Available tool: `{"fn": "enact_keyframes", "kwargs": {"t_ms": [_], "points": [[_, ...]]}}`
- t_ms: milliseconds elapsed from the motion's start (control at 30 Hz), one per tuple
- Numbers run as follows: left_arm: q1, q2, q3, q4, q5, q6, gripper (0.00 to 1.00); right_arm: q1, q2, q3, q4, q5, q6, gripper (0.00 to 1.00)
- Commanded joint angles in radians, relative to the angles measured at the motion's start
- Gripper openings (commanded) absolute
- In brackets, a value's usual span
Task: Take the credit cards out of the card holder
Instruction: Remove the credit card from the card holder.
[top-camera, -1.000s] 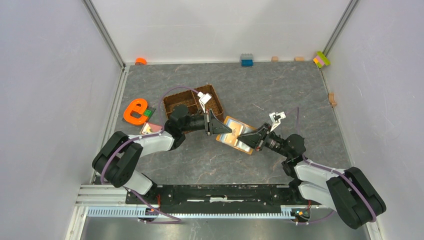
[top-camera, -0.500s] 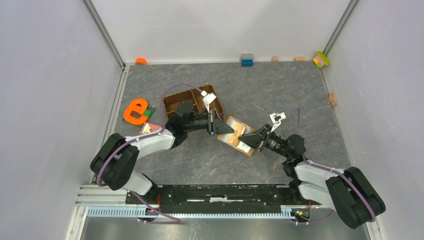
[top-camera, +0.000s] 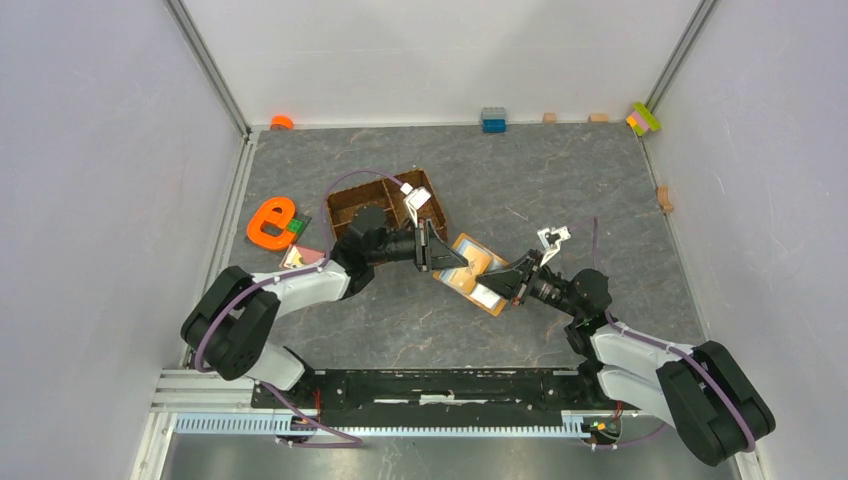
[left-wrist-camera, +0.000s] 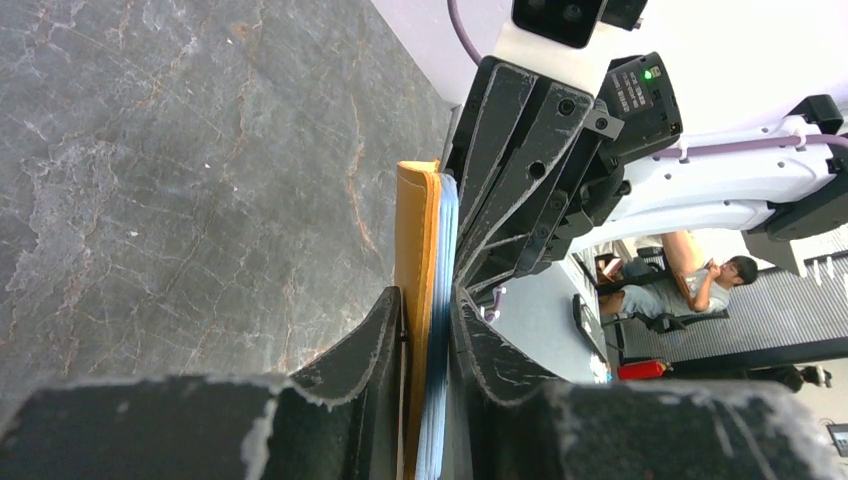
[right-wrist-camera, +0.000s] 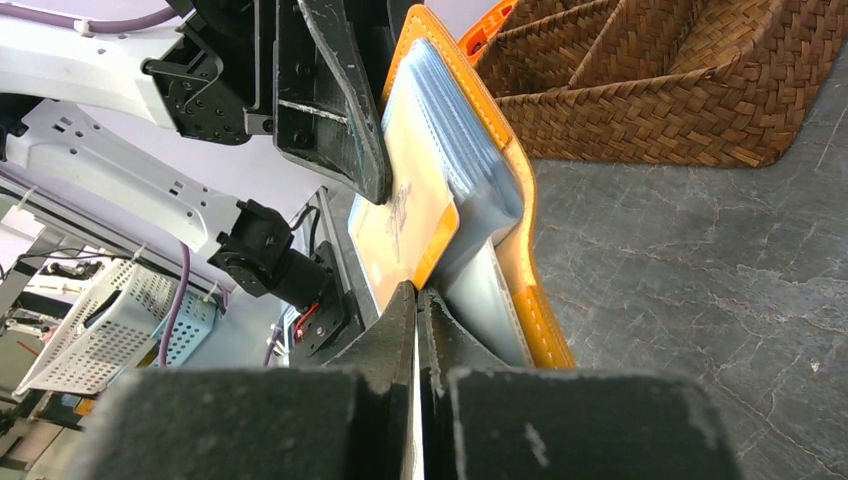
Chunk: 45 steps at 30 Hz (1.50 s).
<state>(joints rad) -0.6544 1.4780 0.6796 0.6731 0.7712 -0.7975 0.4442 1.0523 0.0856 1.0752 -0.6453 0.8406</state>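
While the card holder (top-camera: 472, 258) is kept at mid-table, just near-right of the brown woven tray (top-camera: 350, 205), it is gripped from two sides.

Left pincer (left-wrist-camera: 428, 305): set narrow and clamped on one edge of the card holder. One finger is pressed to the orange outer cover, the other to the pale blue lining.

Right pincer (right-wrist-camera: 416, 300): closed to a slit on the near edge of a beige credit card (right-wrist-camera: 398, 225). A thin pale edge is seen between the fingertips. The card is seated in the blue-grey slots, with part of its face exposed; a second pale card is seen beside it in the lining.

The holder is opened and tilted up between the two pincers. Whether its lower edge is resting on the grey table (top-camera: 560, 190) cannot be told.

An orange e-shaped toy (top-camera: 270, 222) is noted left of the tray, well apart from the holder. A blue brick (top-camera: 492, 120) is noted at the far wall.
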Motion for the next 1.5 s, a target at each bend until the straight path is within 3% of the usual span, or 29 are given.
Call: {"fn": "enact_keyframes", "kwargs": {"t_ms": [0,600,767,867,1100,1367,1467], "points": [[0.024,-0.014,-0.036,0.125,0.04,-0.075,0.06,0.002,-0.013,0.037,0.04,0.015,-0.027,0.0],[0.085,-0.025,-0.095,0.269,0.043,-0.17,0.02,-0.002,-0.02,0.038,0.036,0.007,-0.033,0.01],[0.084,-0.015,-0.098,0.297,0.051,-0.186,0.02,-0.003,0.014,0.037,0.106,-0.031,0.01,0.27],[0.077,0.001,-0.097,0.352,0.072,-0.216,0.02,-0.004,0.035,0.031,0.151,-0.04,0.039,0.38],[0.038,0.007,-0.084,0.364,0.082,-0.211,0.02,-0.003,0.06,0.029,0.202,-0.056,0.071,0.44],[0.013,0.031,-0.061,0.376,0.108,-0.22,0.02,-0.002,0.077,0.027,0.225,-0.063,0.091,0.4],[0.013,0.014,-0.066,0.372,0.103,-0.21,0.02,-0.003,0.084,0.027,0.221,-0.06,0.09,0.18]]}}
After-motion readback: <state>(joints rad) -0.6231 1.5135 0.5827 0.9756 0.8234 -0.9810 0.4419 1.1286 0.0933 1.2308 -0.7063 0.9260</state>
